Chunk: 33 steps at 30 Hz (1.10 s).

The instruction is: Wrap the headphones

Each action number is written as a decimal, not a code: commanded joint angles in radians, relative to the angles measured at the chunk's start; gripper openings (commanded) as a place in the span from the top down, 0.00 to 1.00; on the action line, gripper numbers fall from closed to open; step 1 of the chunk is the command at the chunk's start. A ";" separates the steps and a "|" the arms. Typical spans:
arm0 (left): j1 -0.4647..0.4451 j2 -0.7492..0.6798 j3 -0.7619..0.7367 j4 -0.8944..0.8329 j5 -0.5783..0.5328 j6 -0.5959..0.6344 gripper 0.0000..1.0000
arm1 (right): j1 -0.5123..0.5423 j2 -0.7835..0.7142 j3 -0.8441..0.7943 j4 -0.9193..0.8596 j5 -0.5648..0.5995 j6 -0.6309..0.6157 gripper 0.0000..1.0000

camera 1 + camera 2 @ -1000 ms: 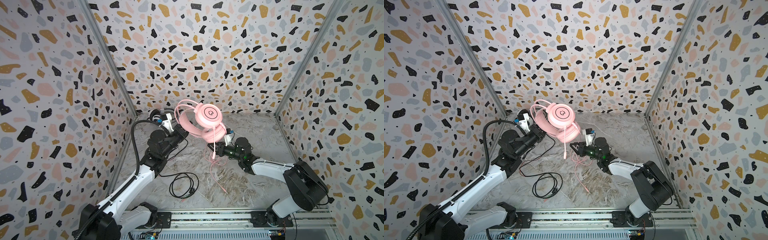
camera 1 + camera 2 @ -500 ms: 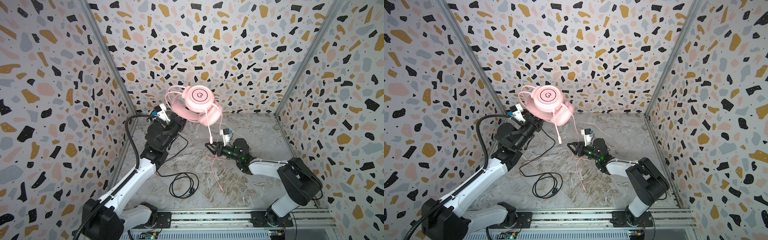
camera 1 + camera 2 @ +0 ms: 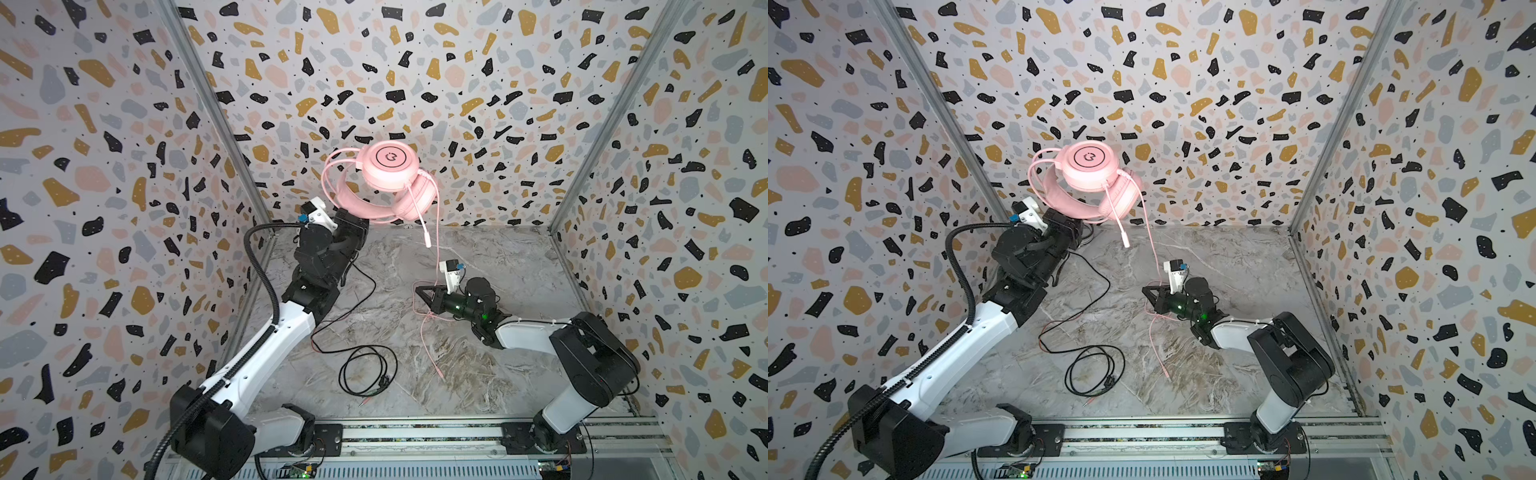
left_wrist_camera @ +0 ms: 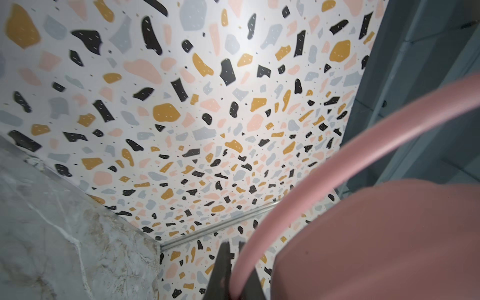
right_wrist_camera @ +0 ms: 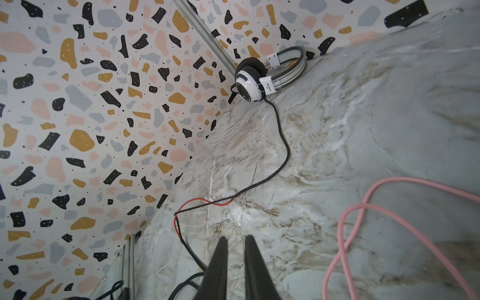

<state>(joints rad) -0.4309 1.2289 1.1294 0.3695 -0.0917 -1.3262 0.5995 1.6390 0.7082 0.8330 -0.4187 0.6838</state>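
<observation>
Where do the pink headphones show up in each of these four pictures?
Top view: pink headphones raised in front of the back wall, above the middle.
Top view: same spot, slightly further left.
Left wrist: very close and blurred, filling much of the picture.
Right wrist: not in it; only their pink cable.
Shared landmark: the marble floor.
</observation>
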 commanded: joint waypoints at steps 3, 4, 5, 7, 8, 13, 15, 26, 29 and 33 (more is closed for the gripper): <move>-0.025 -0.084 -0.021 -0.165 -0.266 0.032 1.00 | 0.012 -0.047 0.079 -0.251 0.121 -0.133 0.89; -0.026 -0.084 -0.023 -0.201 -0.290 0.025 1.00 | 0.010 -0.051 0.097 -0.291 0.132 -0.153 0.89; -0.025 -0.083 -0.021 -0.244 -0.314 0.019 1.00 | 0.010 -0.056 0.125 -0.350 0.147 -0.182 0.89; -0.026 -0.077 -0.012 -0.306 -0.348 0.017 1.00 | 0.014 -0.067 0.173 -0.471 0.169 -0.247 0.90; -0.025 -0.076 -0.012 -0.322 -0.361 0.014 1.00 | 0.018 -0.079 0.186 -0.516 0.189 -0.275 0.89; -0.027 -0.069 -0.013 -0.360 -0.402 0.009 1.00 | 0.022 -0.101 0.312 -0.795 0.269 -0.403 0.90; -0.032 -0.068 -0.025 -0.359 -0.423 0.018 1.00 | 0.022 -0.114 0.350 -0.893 0.206 -0.430 0.89; -0.048 -0.019 -0.066 -0.380 -0.475 0.062 1.00 | 0.099 -0.221 0.592 -1.375 0.279 -0.523 0.89; -0.048 -0.020 -0.072 -0.381 -0.486 0.071 1.00 | 0.092 -0.264 0.590 -1.431 0.307 -0.528 0.89; -0.048 -0.023 -0.068 -0.407 -0.526 0.075 1.00 | 0.094 -0.302 0.616 -1.487 0.356 -0.531 0.89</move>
<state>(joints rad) -0.4736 1.2350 1.0439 -0.1310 -0.5606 -1.2449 0.6945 1.3750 1.2858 -0.5583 -0.1165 0.1699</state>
